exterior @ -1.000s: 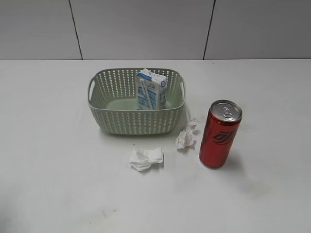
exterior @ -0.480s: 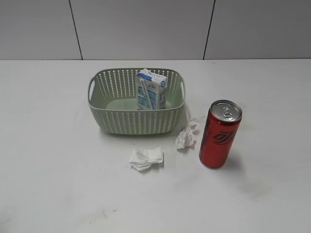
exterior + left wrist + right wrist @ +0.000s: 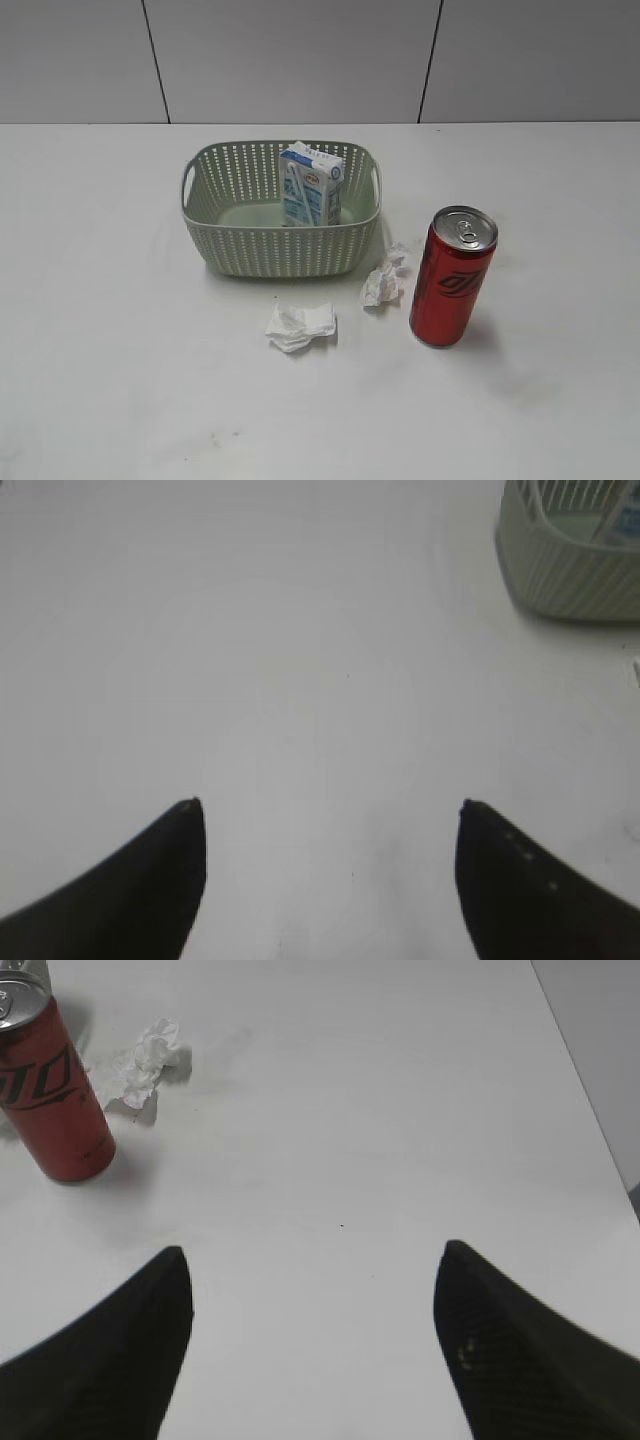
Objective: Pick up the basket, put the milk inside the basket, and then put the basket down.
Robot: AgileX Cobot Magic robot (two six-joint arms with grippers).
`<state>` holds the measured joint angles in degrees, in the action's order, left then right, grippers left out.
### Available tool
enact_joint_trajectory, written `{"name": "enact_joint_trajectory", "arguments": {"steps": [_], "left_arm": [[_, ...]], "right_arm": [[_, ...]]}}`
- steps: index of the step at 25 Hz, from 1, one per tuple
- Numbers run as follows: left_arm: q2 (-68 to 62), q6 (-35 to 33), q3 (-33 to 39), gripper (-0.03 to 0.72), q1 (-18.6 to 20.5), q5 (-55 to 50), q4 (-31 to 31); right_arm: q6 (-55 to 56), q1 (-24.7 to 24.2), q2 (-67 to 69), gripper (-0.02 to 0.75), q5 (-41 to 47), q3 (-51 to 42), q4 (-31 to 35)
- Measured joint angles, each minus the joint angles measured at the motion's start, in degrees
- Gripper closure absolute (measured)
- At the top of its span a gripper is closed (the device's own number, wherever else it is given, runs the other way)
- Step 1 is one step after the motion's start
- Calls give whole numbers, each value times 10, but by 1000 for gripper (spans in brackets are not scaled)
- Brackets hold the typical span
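Note:
The pale green basket (image 3: pixel 260 252) stands on the white table in the middle of the exterior view. The white-and-blue milk carton (image 3: pixel 311 186) stands upright inside it, against the back wall. A corner of the basket also shows at the top right of the left wrist view (image 3: pixel 565 570). My left gripper (image 3: pixel 327 805) is open and empty over bare table, well short of the basket. My right gripper (image 3: pixel 312 1250) is open and empty over bare table, to the right of the can. Neither gripper shows in the exterior view.
A tall red soda can (image 3: pixel 452 276) stands right of the basket and shows at the top left of the right wrist view (image 3: pixel 52 1085). Two crumpled white paper wads (image 3: pixel 300 326) (image 3: pixel 384 280) lie in front of the basket. The table's right edge (image 3: pixel 590 1110) shows.

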<state>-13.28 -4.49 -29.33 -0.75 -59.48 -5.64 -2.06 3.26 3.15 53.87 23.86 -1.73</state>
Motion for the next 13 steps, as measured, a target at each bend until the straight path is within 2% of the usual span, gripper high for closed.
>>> {"name": "enact_joint_trajectory", "arguments": {"steps": [13], "left_arm": [[120, 0, 1, 99, 0, -1, 0]], "right_arm": [[0, 0, 0, 150, 0, 0, 0]]}}
